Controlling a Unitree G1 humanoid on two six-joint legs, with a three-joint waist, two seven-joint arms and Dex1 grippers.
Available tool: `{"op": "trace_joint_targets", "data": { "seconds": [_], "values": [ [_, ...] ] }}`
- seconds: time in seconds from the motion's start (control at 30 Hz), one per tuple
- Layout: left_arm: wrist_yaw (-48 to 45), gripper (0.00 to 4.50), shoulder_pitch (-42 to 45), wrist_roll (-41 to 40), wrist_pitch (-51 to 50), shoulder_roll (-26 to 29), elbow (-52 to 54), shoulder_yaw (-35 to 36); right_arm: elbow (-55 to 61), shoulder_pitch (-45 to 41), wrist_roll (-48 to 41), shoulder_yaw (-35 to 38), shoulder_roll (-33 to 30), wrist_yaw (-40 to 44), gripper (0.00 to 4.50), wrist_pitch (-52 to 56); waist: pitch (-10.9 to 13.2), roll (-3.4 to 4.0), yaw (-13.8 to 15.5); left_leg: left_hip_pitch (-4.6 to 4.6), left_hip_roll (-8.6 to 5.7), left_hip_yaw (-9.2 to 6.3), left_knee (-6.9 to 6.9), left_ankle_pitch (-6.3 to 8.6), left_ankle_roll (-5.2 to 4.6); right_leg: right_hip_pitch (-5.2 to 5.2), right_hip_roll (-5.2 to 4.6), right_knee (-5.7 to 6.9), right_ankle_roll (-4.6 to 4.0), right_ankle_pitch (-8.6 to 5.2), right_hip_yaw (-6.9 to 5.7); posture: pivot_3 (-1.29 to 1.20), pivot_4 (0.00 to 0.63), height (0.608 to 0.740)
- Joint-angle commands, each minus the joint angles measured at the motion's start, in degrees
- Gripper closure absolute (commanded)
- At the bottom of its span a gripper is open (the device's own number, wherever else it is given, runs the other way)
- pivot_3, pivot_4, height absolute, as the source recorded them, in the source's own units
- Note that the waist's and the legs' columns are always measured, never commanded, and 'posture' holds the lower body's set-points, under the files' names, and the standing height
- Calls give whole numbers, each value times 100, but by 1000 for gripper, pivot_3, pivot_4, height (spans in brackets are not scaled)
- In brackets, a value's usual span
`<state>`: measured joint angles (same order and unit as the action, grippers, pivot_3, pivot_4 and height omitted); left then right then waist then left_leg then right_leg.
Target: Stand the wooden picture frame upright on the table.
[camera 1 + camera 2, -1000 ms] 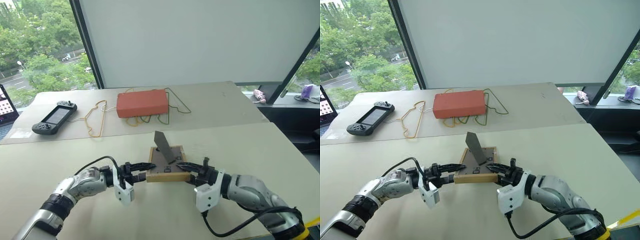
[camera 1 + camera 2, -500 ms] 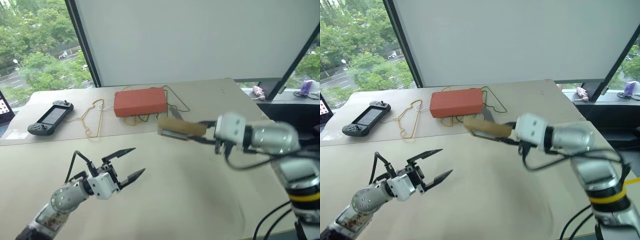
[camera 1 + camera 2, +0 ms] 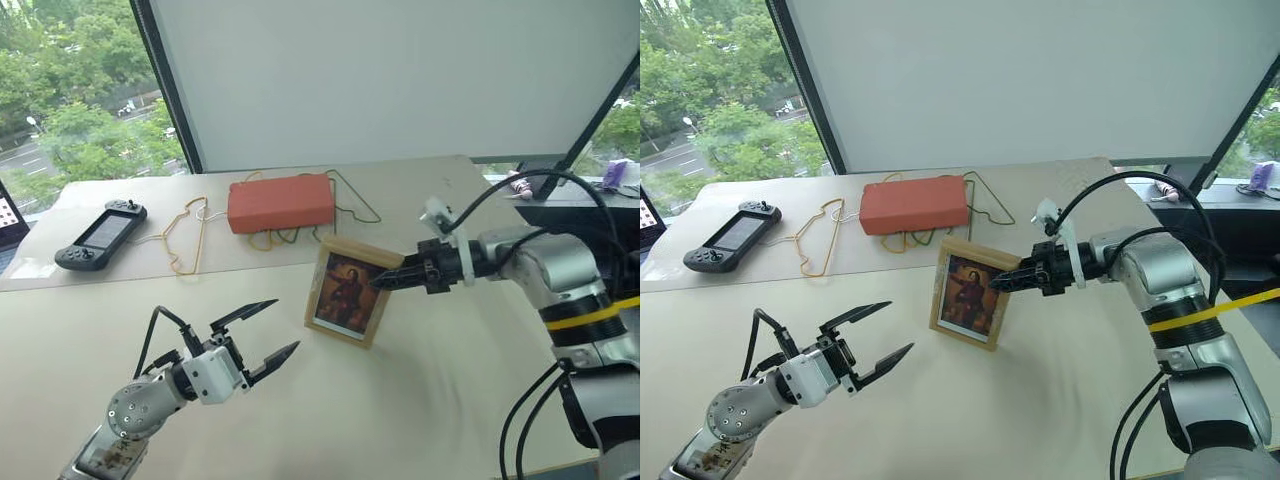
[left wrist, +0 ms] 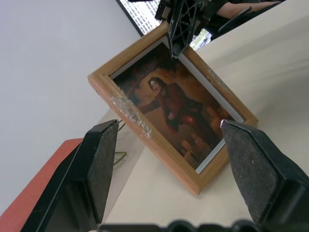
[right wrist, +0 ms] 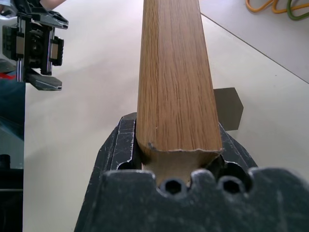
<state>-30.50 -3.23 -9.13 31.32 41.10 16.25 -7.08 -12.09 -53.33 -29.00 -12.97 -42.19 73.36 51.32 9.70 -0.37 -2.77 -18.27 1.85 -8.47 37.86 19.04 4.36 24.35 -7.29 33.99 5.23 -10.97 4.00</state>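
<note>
Wooden picture frame (image 3: 347, 300) stands near-upright mid-desk (image 3: 420, 400), long axis vertical, portrait facing robot. Right gripper (image 3: 384, 282) clamped on its top right edge; left gripper (image 3: 262, 334), jaws apart, empty, nearby.

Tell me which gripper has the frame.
The right gripper: its fingers pinch the frame's right edge, while the left gripper hangs open, apart from it.

Frame upright mid-surface, between two pincers

The wooden picture frame (image 3: 347, 300) stands on the surface (image 3: 420, 400); right pincer (image 3: 385, 282) at its right edge, left pincer (image 3: 268, 333) nearer, leftward, apart. Behind: box (image 3: 280, 202), hangers (image 3: 185, 235), game console (image 3: 97, 236) far left.
</note>
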Motion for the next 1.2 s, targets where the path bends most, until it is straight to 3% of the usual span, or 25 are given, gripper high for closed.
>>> {"op": "trace_joint_targets", "data": {
  "seconds": [0.03,0.17,0.2,0.27,0.37,0.5,0.6,0.7,0.8,0.87,1.0,1.2],
  "values": [
    [-91,782,-13,-40,-68,-91,263,212,-169,12,237,-205,123,98,2263,-80,0,0,1,2,0,0,0,0,-1,-2,0,0,0,0,0,0,150,740],
    [-150,782,130,5,-231,-232,270,217,-148,-16,205,-61,93,125,1076,115,9,13,11,0,-1,0,1,-2,3,1,0,3,0,0,1,0,150,740],
    [-170,782,166,24,-260,-269,255,214,-141,-42,161,25,74,113,600,204,9,14,12,-2,-1,0,2,-3,5,2,0,3,0,1,1,0,150,740],
    [-225,782,228,40,-317,-338,213,216,-49,-31,10,348,-34,22,130,455,9,14,12,-2,-1,0,2,-3,6,2,0,2,0,1,1,0,150,740],
    [-285,782,238,-65,-603,-398,85,268,383,423,-315,1003,-392,-153,130,852,9,15,55,-10,-1,-1,2,-3,5,3,0,3,1,1,0,0,150,740],
    [-197,782,150,-632,-1911,-511,219,410,1748,2051,-656,1981,-888,-631,130,1217,7,10,122,-13,0,0,3,0,1,-6,0,1,5,0,-6,0,150,740],
    [-14,782,-12,-952,-2769,-647,515,566,2968,3475,-746,2610,-808,-1264,130,1331,8,13,94,-12,0,2,3,3,-6,-5,0,2,10,-4,-5,0,150,740],
    [394,782,-142,-1068,-3611,-837,743,740,3991,4387,-448,2883,-27,-2534,130,1154,7,10,36,-19,1,11,3,16,-29,-10,0,6,11,-5,-2,0,150,740],
    [1402,782,-73,-1088,-4583,-1455,938,919,4647,4998,774,3025,1410,-4795,130,161,5,1,32,-8,-2,22,8,20,-36,-12,0,4,8,-3,10,0,150,740],
    [1975,782,40,-1046,-5099,-1898,917,1067,4840,5247,1417,3097,2178,-5820,130,-542,3,-1,37,5,2,18,5,6,-12,-20,0,14,11,-5,6,0,150,740],
    [2661,782,302,-673,-5309,-2544,623,1102,4957,5773,2265,2576,3189,-6834,130,-1938,-3,-13,52,0,0,17,5,-33,60,-17,0,8,7,10,13,0,150,740],
    [3005,782,617,-357,-5252,-2845,137,1283,4177,5947,2630,2106,3497,-6936,130,-3098,-4,-14,0,7,0,17,1,-34,62,-19,0,5,-5,16,13,0,150,740]
  ]
}}
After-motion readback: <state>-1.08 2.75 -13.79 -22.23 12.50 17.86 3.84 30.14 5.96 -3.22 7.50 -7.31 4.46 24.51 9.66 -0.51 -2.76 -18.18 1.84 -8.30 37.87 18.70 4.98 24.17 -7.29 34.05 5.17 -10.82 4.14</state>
